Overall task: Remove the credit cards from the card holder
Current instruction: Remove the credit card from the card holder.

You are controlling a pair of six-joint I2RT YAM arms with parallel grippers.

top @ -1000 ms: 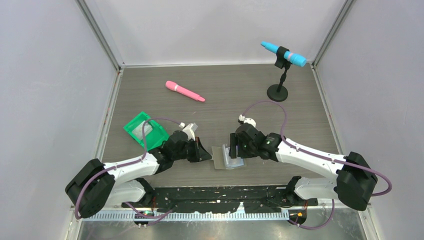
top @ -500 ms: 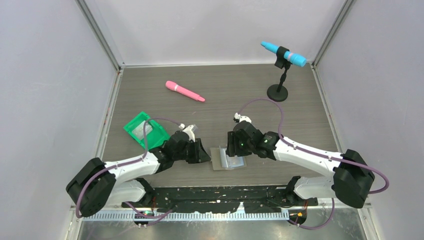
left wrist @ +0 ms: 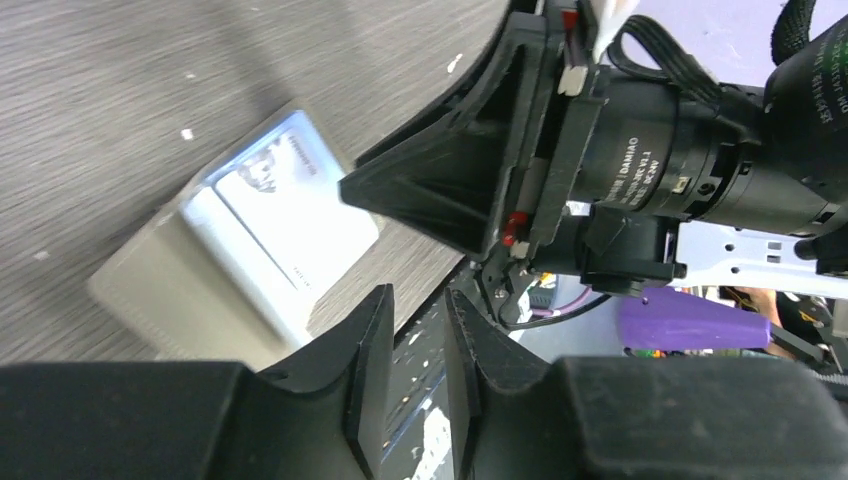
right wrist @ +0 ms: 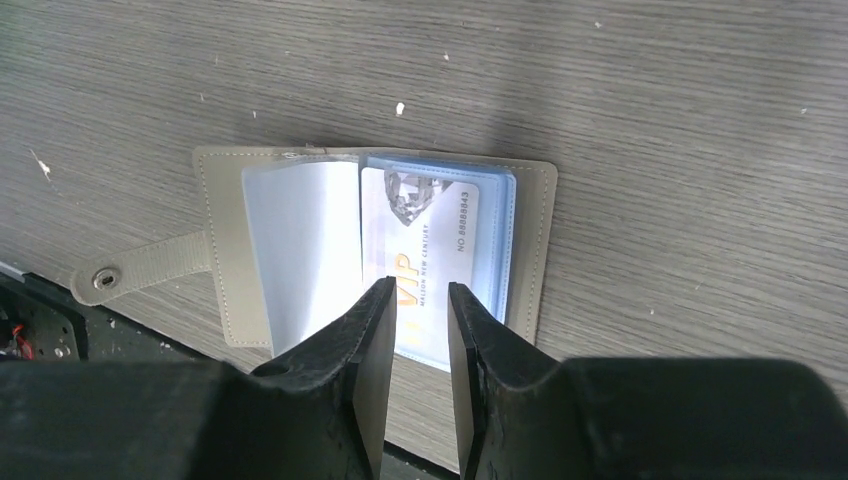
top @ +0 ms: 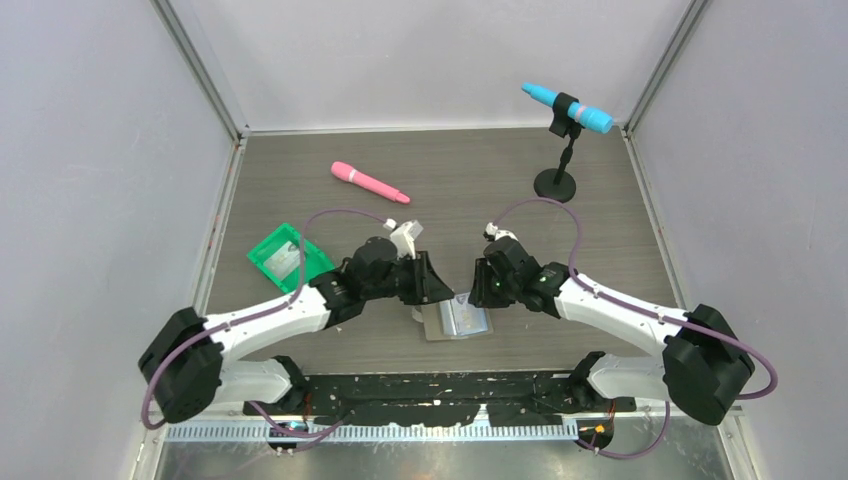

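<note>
The card holder [top: 455, 320] lies open and flat on the table near the front edge. In the right wrist view it [right wrist: 225, 235] shows grey covers, pale blue pockets and a snap strap. One credit card [right wrist: 432, 232] with a diamond picture and "VIP" print sits in the right pocket. My right gripper [right wrist: 418, 300] hovers just above that card, jaws narrowly apart and empty; it also shows in the top view [top: 483, 290]. My left gripper [top: 432, 288] hangs at the holder's left side, jaws narrowly apart and empty [left wrist: 415, 310]. The holder shows blurred in the left wrist view [left wrist: 240, 250].
A green tray [top: 288, 258] with something pale in it stands left of the left arm. A pink microphone [top: 370, 183] lies further back. A black stand holding a blue microphone-like object [top: 565, 110] is at the back right. The table's front edge is just in front of the holder.
My left gripper has swung up and right, closer to the holder's far-left corner. My right gripper has shifted slightly right and back. The holder stays open on the table.
</note>
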